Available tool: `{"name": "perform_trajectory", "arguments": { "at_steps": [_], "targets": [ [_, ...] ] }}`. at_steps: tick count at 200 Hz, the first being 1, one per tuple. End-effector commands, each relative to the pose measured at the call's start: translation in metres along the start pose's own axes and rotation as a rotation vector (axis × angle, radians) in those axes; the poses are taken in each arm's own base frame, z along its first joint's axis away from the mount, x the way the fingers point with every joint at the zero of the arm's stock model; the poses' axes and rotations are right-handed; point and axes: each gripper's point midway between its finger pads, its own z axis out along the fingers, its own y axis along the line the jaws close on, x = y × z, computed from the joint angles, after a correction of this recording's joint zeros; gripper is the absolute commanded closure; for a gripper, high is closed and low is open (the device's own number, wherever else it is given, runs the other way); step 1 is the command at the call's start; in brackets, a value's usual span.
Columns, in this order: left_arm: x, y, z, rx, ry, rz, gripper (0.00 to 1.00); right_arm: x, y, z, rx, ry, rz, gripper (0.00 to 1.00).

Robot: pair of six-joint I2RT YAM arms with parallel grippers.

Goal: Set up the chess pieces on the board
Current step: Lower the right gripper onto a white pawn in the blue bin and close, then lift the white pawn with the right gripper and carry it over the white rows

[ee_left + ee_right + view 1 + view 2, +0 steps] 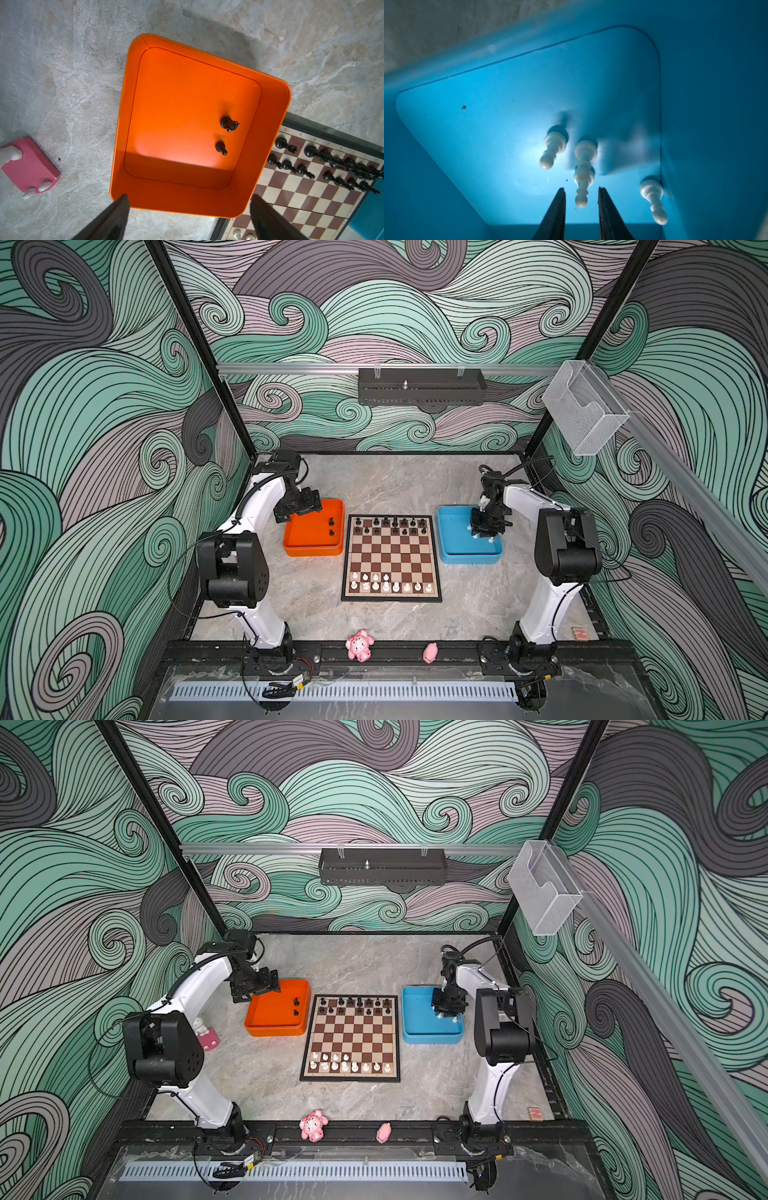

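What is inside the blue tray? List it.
Four white pawns stand upright on the floor of the blue tray. The right gripper reaches in, its jaws open either side of one pawn. In both top views the gripper covers part of the floor.

Brown-and-cream checked board (390, 558), orange tray (313, 551), blue tray (469, 559), black pieces (395, 524), white pieces (386, 585).
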Motion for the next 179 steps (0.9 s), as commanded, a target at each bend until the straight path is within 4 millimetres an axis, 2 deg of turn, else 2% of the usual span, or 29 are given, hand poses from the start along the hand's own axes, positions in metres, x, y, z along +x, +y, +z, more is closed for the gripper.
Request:
{"name": "perform_trajectory", "arguments": {
  "at_steps": [1,124,179],
  "targets": [
    [-0.007,-0.002,-0.004,0.009,-0.007,-0.004,0.07,0.001,-0.003,0.008,0.018,0.011,-0.002,0.73],
    [-0.006,-0.004,0.0,0.02,0.004,-0.012,0.07,0.002,-0.006,0.009,0.03,0.003,-0.012,0.91],
    [-0.003,-0.004,0.002,0.022,0.006,-0.014,0.07,0.003,-0.003,-0.006,0.037,-0.019,-0.027,0.92]
  ]
}}
